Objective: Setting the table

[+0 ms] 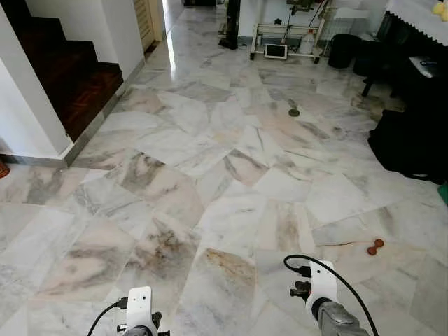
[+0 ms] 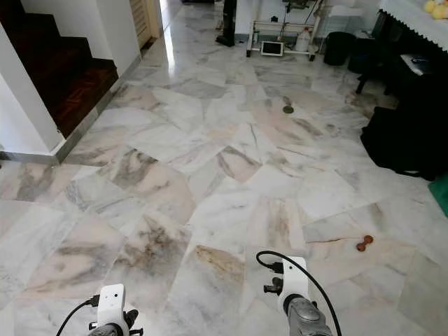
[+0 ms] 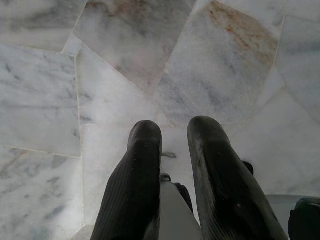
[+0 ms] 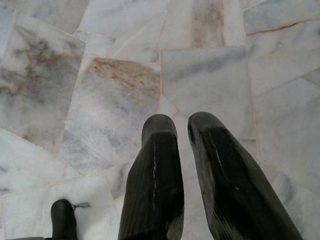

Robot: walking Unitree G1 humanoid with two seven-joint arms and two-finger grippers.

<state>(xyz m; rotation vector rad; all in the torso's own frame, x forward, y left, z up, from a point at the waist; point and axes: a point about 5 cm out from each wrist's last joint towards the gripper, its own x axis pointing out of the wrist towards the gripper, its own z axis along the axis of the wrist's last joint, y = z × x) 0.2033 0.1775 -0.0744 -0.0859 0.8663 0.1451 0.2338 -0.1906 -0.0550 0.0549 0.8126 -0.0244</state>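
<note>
Head view: marble floor; left gripper and right gripper hang slightly parted, empty; table-setting seems unstarted.

Each wrist carries a white rectangular camera housing with a black cable looping from its side; the right arm shows a silver-grey rounded metal segment behind the housing and small black fittings. The left arm has the same white block. Both pairs of fingers are long, matte black, round-tipped and finely ribbed, with scuffs on those of the right gripper.
</note>
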